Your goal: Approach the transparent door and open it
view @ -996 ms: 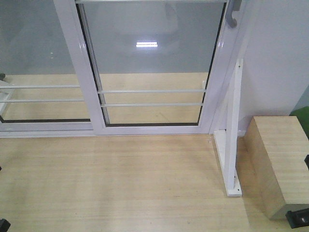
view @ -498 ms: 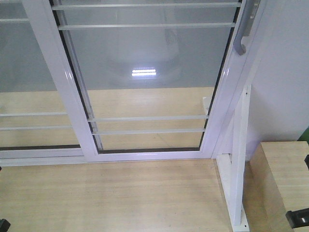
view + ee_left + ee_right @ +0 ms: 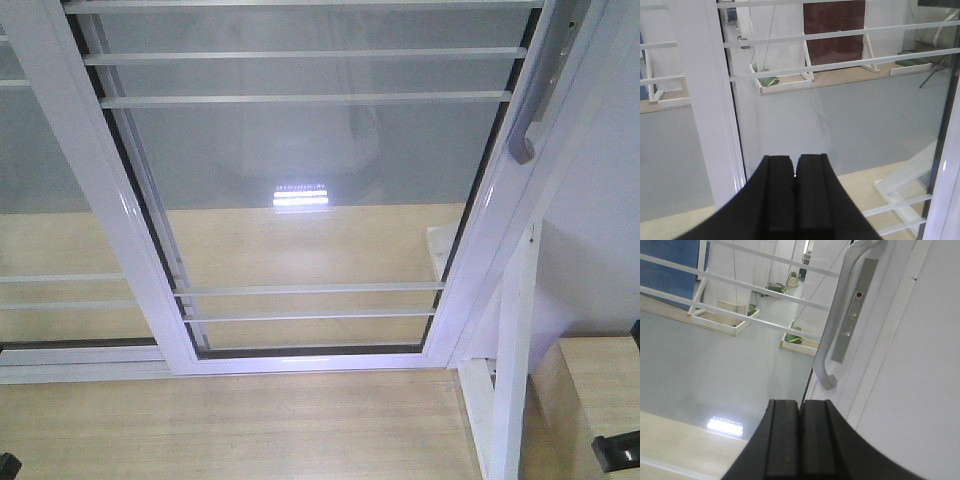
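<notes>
Right ahead stands the glass door, likely heavy, stiff and slick, best taken by the grey handle on its right edge; left claw and right claw are both clenched empty.

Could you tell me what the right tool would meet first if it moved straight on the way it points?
Probably the transparent door: the right tool aims at the edge of its glass, close beside the lower end of the handle. Depth is unclear.

Pull handle on transparent door, right edge.
</notes>
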Robot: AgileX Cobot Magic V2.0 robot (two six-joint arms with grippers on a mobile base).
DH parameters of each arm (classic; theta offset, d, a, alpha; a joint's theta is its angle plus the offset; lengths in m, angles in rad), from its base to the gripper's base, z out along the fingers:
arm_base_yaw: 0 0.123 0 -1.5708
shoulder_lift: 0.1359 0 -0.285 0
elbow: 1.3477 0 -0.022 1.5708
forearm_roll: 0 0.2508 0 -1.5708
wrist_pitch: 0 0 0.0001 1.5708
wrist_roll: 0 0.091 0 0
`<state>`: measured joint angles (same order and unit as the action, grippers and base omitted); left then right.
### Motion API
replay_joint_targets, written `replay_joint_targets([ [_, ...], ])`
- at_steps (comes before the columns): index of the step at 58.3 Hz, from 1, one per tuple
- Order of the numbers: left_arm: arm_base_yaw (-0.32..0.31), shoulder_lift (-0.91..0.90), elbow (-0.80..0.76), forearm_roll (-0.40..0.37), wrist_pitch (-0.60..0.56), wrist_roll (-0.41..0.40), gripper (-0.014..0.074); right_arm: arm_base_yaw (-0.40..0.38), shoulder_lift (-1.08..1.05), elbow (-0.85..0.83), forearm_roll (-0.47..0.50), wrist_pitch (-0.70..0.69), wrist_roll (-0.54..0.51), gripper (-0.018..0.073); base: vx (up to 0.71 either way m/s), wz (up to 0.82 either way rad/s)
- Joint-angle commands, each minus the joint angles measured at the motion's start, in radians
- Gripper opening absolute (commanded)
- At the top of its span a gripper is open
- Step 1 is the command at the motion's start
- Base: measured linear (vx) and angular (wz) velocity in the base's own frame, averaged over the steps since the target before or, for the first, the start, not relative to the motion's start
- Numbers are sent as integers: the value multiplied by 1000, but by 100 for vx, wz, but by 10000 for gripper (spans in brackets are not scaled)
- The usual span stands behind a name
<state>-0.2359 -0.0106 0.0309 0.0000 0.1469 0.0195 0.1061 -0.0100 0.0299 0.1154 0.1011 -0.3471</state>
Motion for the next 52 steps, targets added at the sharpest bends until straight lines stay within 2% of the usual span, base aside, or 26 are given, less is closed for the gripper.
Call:
replay_joint_targets([
  [1, -3, -5, 10, -6, -80, -2, -6, -5, -16, 4, -8, -79, -5, -5, 14, 2],
  [18, 5, 23, 8, -6, -76, -2, -6, 0, 53, 3, -8, -82, -5, -5, 1, 2],
  [52, 5, 23, 8, -6, -76, -2, -6, 0, 55, 3, -8, -77, -5, -5, 0, 0],
])
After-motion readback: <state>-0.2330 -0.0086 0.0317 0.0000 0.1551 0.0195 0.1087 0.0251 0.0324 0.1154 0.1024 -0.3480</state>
